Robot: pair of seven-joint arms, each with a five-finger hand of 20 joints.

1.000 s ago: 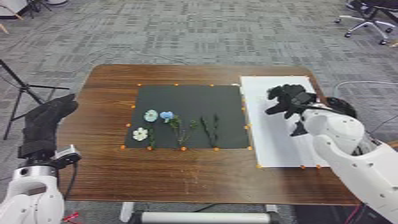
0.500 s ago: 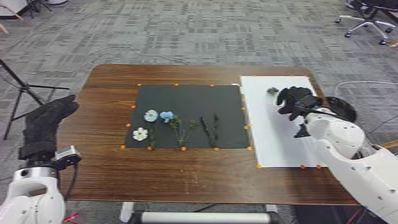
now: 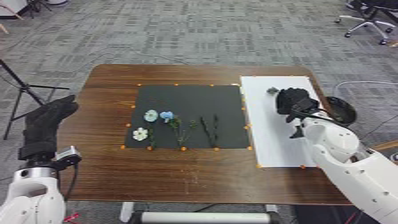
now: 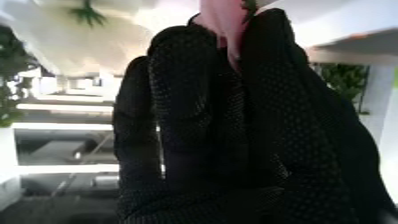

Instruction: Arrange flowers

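Pinching a pink petal in the wrist view, the right hand overhangs the white sheet; the left hand, fingers relaxed, is well left of it.

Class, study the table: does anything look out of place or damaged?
Nothing looks spilled or broken. One oddity: a small dark object sits on the white sheet, apart from the blue and white flowers on the dark mat.

Two blue flowers, one white flower, two dark stems — one mat, one sheet
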